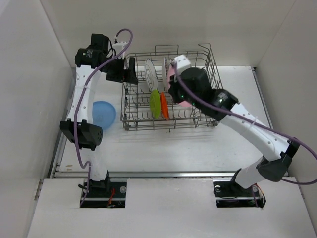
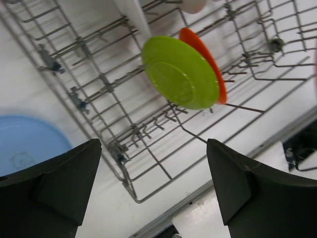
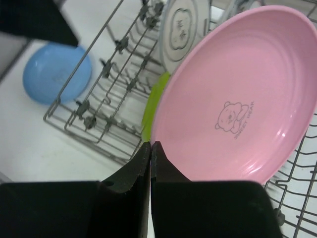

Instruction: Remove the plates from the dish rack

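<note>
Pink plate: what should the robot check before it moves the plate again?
1. Right pincer shut on the pink plate: ok, it looks pinched at the rim.
2. Pink plate free of the dish rack wires: cannot tell, as wires show close by its lower edge.
3. Left pincer out of the way: ok, open and empty over the rack's left part.
4. Landing place: ok, the blue plate lies on the table left of the rack, with bare table in front of the rack.
5. Lime green plate and orange plate steady: ok, both stand between tines.
</note>
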Motion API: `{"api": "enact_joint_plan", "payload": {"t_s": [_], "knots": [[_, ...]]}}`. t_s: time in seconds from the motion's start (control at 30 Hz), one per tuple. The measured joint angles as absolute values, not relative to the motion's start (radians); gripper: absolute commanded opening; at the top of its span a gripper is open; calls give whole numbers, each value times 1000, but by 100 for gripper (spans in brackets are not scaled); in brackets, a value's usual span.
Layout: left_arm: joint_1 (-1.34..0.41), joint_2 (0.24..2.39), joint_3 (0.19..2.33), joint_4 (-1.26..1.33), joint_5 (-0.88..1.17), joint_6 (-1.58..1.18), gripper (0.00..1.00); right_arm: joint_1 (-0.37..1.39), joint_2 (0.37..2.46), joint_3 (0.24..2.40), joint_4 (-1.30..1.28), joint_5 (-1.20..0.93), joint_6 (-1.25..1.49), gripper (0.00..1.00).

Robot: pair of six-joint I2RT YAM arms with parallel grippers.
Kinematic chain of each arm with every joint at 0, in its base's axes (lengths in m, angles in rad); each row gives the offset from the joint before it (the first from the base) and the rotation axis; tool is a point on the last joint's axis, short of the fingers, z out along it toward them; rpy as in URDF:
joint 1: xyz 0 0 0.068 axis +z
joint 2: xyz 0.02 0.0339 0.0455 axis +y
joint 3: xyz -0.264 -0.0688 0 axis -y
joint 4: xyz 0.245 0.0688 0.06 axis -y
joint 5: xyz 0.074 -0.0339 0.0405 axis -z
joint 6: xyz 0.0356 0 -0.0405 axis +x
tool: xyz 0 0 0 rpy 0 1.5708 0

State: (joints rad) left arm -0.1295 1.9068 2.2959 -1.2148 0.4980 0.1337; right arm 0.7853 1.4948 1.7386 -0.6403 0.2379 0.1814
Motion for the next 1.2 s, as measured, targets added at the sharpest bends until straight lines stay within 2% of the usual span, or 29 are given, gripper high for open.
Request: {"api": "enact_joint_plan", "payload": {"t_s": [0.17,0.37,0.73,1.2], "knots": [[-140,1902,2299,-1233,593,134,86,1021,1507,1676,-614,458,69,0],[-157,1902,2281,-1256,662,149,86,1136,1589,1662,-593,625,-37,0],[-207,1902,2175,-1270,722,168,86,1216,1702,1633,-595,690,-86,0],[-268,1917,2127,-1276,608,190,83,1228,1761,1633,-606,748,-83,0]]}}
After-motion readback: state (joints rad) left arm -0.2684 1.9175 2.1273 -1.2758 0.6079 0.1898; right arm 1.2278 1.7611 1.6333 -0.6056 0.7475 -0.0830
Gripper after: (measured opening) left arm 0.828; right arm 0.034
